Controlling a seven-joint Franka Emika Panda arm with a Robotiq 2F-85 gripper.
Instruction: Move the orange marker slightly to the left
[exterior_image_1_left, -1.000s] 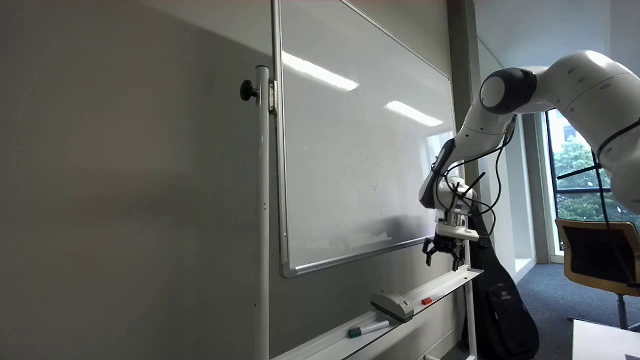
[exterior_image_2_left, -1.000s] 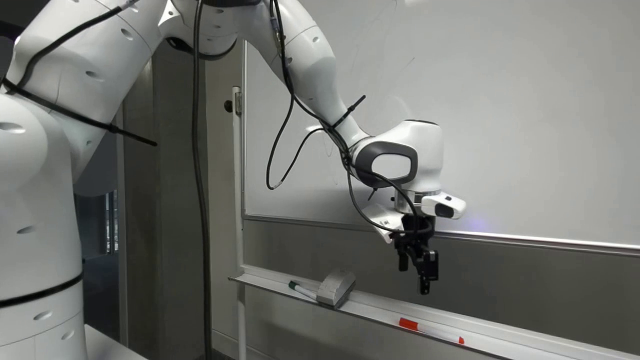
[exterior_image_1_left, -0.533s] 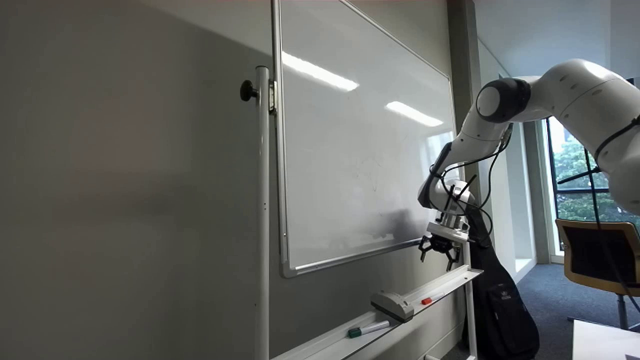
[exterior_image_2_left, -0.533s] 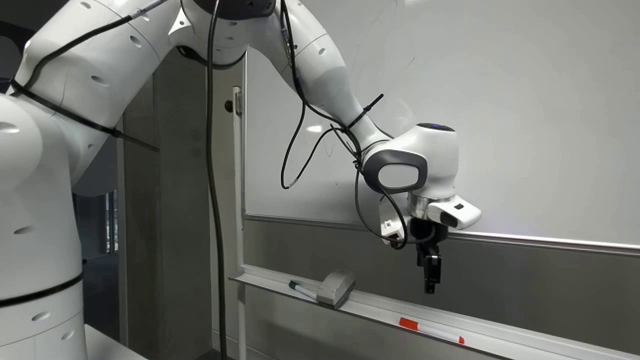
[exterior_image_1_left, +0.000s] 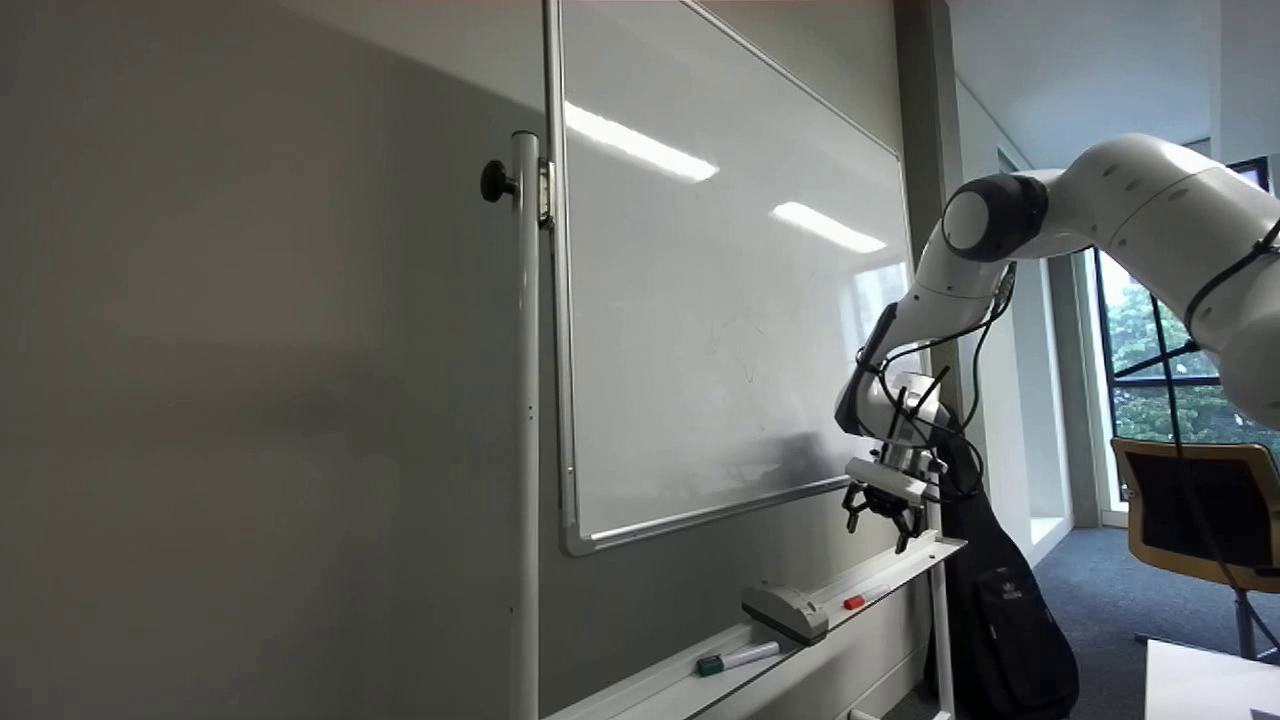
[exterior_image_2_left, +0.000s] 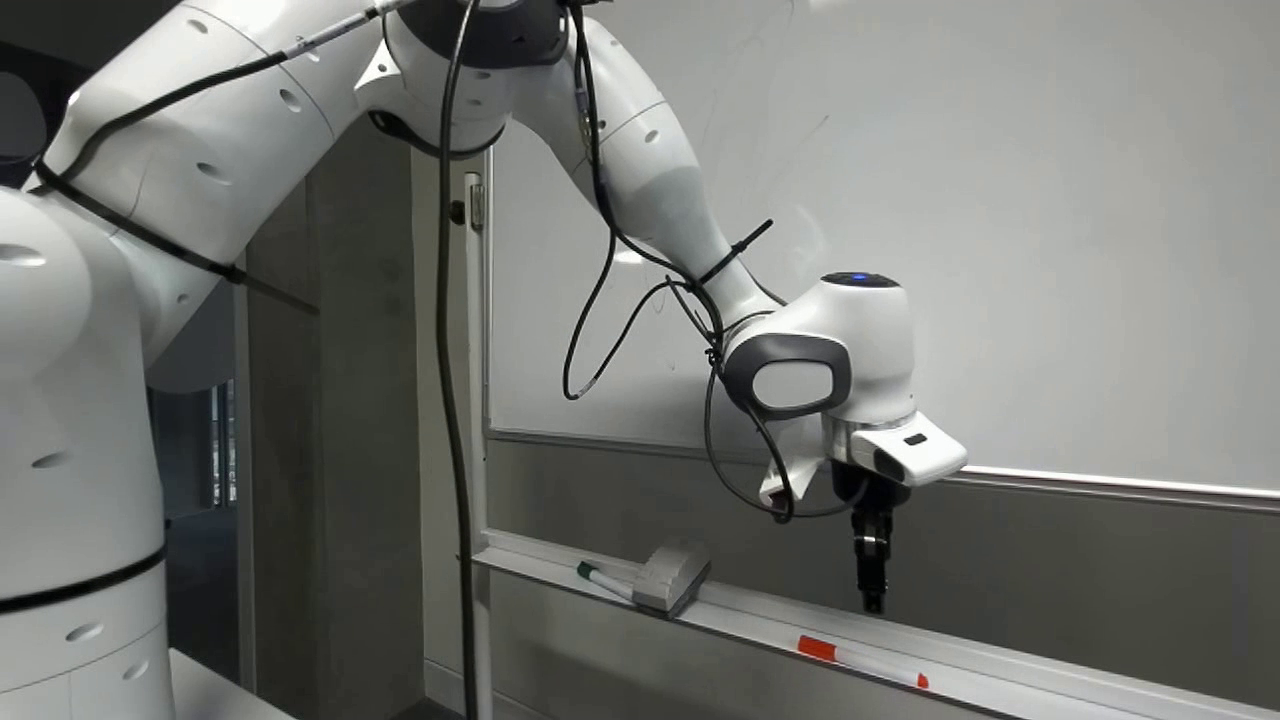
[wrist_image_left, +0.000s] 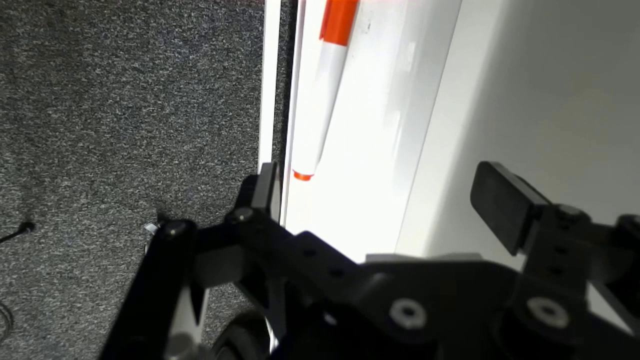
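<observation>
One orange marker (wrist_image_left: 324, 90), white along the barrel with an orange cap (wrist_image_left: 341, 22), lay lengthwise on the pale counter (wrist_image_left: 360, 210) beneath the whiteboard (exterior_image_1_left: 700, 300). Its cap end pointed towards the grey eraser (exterior_image_2_left: 672, 578), and just past that, on the eraser's other side, lay a green-capped marker (exterior_image_1_left: 745, 656). The claw (wrist_image_left: 387, 197) hung above the counter with its fingers (wrist_image_left: 500, 205) spread wide, gripping nothing; in the wrist view the orange marker's tail end was near one finger, apart from it.
</observation>
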